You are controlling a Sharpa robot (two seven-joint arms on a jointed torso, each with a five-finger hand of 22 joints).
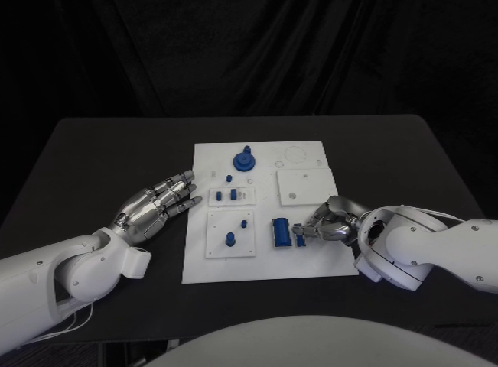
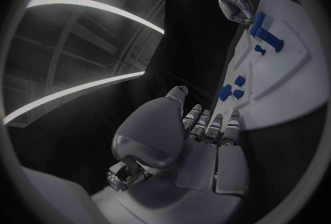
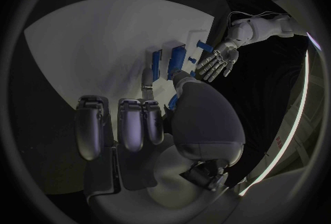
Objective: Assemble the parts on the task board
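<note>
At the near right of the flat white rectangular task board (image 1: 265, 264), the silver right hand (image 1: 328, 223) is seen held up above the board's right side, its fingers (image 1: 306, 229) curled inward beside a small blue cylindrical part (image 1: 281, 232) that lies on its side on the bare board; a small blue piece appears between the fingertips, but whether it is truly clamped cannot be told. In the right wrist view the same blue parts (image 3: 176, 62) are seen just beyond the fingers. To the left of the cylinder, a raised white square block (image 1: 230, 234) is set on the board, with small blue pegs (image 1: 229, 240) standing in it. The silver left hand (image 1: 157, 205) is held up above the black worktop (image 1: 105, 153) just beside the board's left edge, palm down, its fingers (image 1: 183, 186) stretched forward and slightly apart, with nothing held. Farther back, a smaller white block (image 1: 231, 196) carrying small blue pieces is seen, and a plain white square plate (image 1: 306, 186) lies to its right. At the far end of the board, a round blue knob-like part (image 1: 245, 160) stands upright, with faint circular outlines (image 1: 295, 154) marked to its right.
</note>
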